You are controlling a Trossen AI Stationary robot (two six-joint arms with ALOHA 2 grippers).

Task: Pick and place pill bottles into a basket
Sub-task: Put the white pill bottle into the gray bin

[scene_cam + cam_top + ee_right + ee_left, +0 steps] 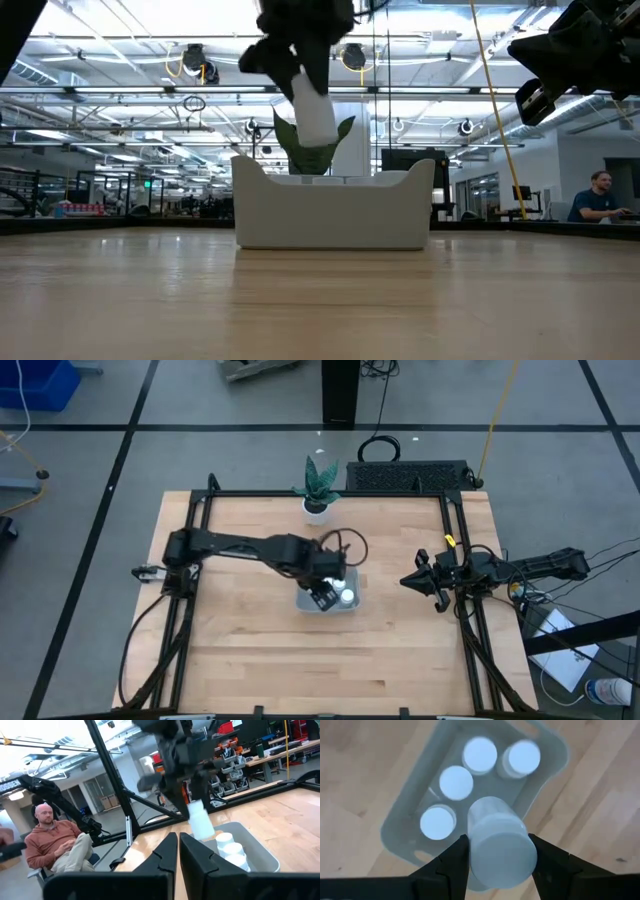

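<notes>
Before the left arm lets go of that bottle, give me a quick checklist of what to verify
1. Grip: left gripper is shut on the held pill bottle, a finger on each side. Ok.
2. Position: the held bottle hangs above the basket in the high view. Ok.
3. Free spot: four bottles already stand in the basket; whether the space under the held bottle is bare is hidden by it. Cannot tell.
4. Height: in the low view the held bottle's base is above the basket rim; not yet lowered. Not ok.
5. Right gripper waits at the table's right side, away from the basket. Ok.
</notes>
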